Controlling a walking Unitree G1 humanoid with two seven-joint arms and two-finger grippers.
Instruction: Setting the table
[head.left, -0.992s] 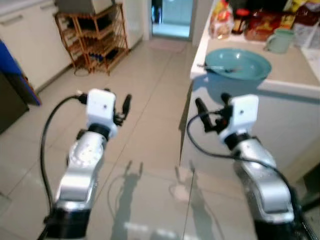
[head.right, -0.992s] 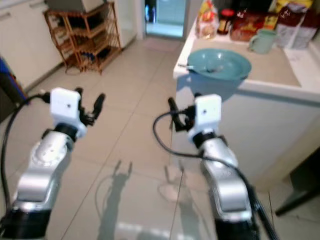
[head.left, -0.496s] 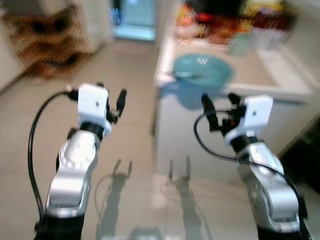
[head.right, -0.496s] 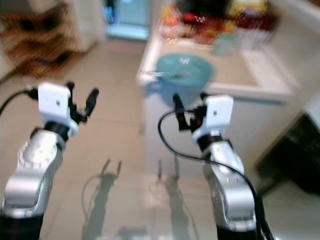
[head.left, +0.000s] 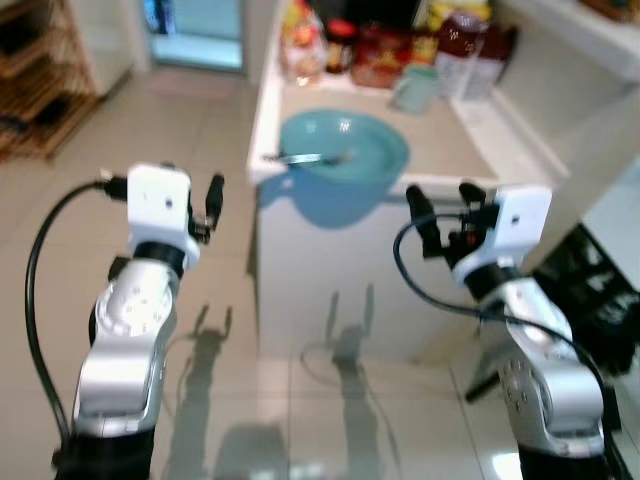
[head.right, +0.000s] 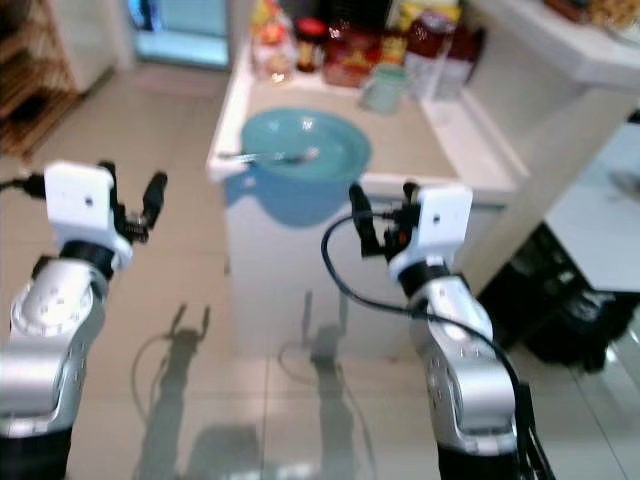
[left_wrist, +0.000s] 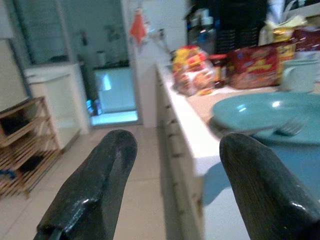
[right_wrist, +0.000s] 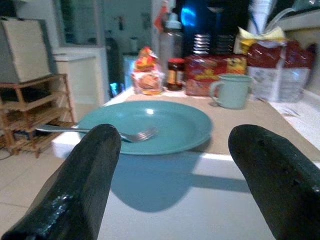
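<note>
A fork (right_wrist: 112, 134) lies in the teal plate (right_wrist: 170, 131); both end effectors spread, empty.

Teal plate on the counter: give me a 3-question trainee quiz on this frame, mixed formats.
1. True or false: a metal fork lies on the round teal plate.
2. Multiple choice: the pale green mug stands (A) on the plate, (B) on the white counter behind the plate, (C) on the floor.
3. Fill in: the fingers of the right gripper and the left gripper are both ____, holding nothing.

Key: 1 true; 2 B; 3 open.
</note>
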